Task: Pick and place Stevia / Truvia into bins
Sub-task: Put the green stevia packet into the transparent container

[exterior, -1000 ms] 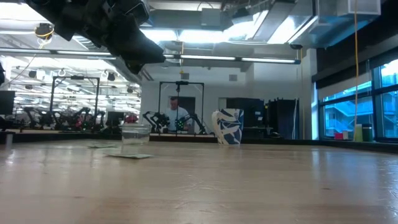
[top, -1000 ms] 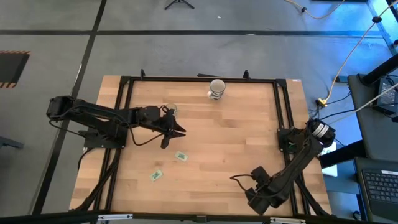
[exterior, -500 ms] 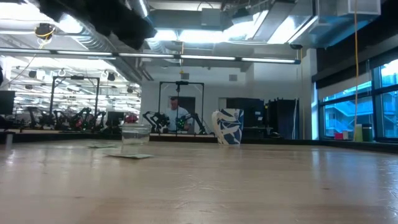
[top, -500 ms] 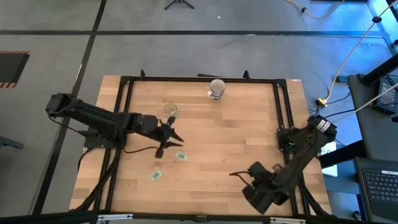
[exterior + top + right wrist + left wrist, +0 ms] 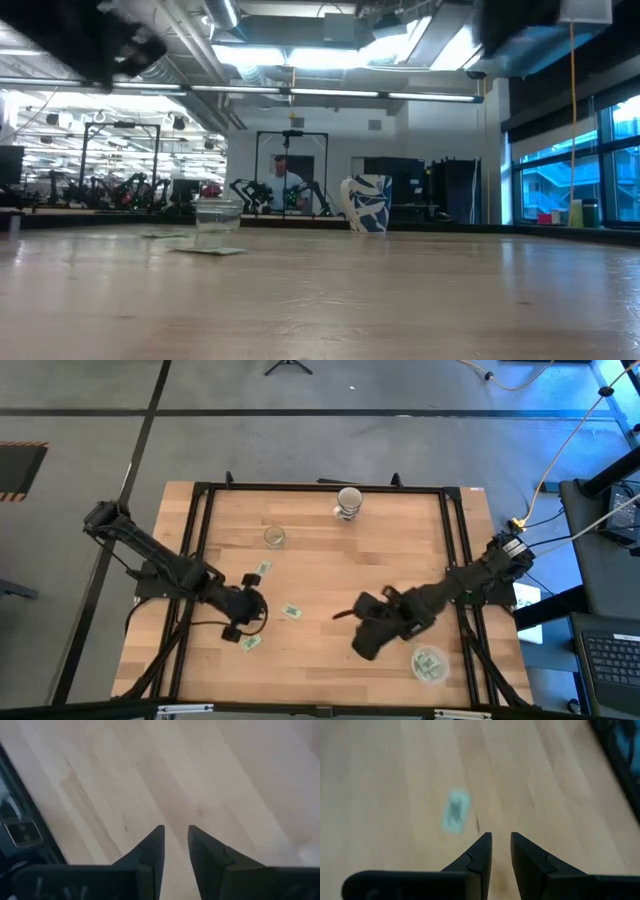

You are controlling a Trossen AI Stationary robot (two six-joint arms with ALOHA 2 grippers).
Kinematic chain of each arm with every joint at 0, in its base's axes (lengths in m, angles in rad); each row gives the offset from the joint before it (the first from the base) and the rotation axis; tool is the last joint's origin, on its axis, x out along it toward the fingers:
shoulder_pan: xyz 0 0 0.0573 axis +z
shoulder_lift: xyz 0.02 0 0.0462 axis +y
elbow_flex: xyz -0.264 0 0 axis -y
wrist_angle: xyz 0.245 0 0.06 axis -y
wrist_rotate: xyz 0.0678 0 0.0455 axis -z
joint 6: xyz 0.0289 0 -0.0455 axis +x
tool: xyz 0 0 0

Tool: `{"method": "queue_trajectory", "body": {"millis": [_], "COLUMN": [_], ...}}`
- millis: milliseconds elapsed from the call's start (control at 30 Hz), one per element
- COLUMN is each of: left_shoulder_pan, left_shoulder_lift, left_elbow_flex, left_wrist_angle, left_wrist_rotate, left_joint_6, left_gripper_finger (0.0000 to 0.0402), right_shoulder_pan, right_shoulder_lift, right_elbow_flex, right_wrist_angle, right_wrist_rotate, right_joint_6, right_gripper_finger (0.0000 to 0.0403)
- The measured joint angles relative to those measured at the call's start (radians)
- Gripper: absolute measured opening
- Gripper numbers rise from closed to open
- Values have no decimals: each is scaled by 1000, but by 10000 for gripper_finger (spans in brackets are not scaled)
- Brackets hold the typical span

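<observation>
The table [image 5: 330, 560] is pale butcher-block wood with fine lengthwise grain, framed by black metal rails [image 5: 205, 540]; three small flat white-and-green paper sachets lie on its left half: one [image 5: 263, 569] farther back, one [image 5: 291, 611] nearer the middle, one [image 5: 250, 643] nearest the front edge; a small clear round plastic cup [image 5: 274, 537] stands far-left of centre, and a wide shallow clear round tub [image 5: 429, 664] holding several green-printed sachets sits near the right front.

Against the earlier frames, the left gripper [image 5: 243, 628] has drawn back and forward from beside the cup to a spot between the two nearer sachets; the right gripper [image 5: 340, 614] has swung from the right front corner toward the table's middle, uncovering the tub; the sachet by the cup now shows where the left arm covered it.

The left gripper's dark tapered fingers [image 5: 479, 851] stand a narrow gap apart, holding nothing, with a blurred sachet on bare wood ahead; the right gripper's fingers [image 5: 154, 845] likewise stand slightly parted and empty over bare wood.

A white-and-blue patterned mug [image 5: 349, 502] stands at the far edge; a person [image 5: 281, 183] is seated in the room beyond.
</observation>
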Motion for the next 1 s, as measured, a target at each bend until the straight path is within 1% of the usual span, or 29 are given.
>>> {"method": "queue_trajectory", "body": {"millis": [100,200,267,333,467,533,667,733,800,933,1000], "left_shoulder_pan": [-53,-92,-112,-132,-146,-146,-145,-145,-154,-200,-231], "left_shoulder_lift": [49,116,165,214,298,329,368,374,374,369,370], "left_elbow_flex": [-1,-1,-1,-1,-1,-1,-1,-1,-1,-1,-1], "left_wrist_angle": [-42,-18,-18,-24,-17,3,23,22,21,30,42], "left_wrist_rotate": [-17,-47,-47,-36,35,50,97,128,137,122,86], "left_joint_6": [-63,-76,-76,-81,-103,-103,-108,-140,-172,-150,-142], "left_gripper_finger": [67,71,76,83,103,113,126,128,128,124,124], "right_shoulder_pan": [-29,-45,-54,-59,-61,-61,-61,-61,-61,-61,-61], "right_shoulder_lift": [0,0,0,0,0,0,0,0,0,0,0], "right_elbow_flex": [-5,-5,-5,-5,-5,-5,-5,-5,-5,-5,-5], "right_wrist_angle": [80,136,155,168,171,171,171,171,171,170,167], "right_wrist_rotate": [37,59,60,60,60,60,60,60,60,60,60], "right_joint_6": [-90,-149,-171,-181,-185,-189,-184,-180,-179,-177,-177], "right_gripper_finger": [88,88,88,88,88,88,88,88,88,88,88]}}
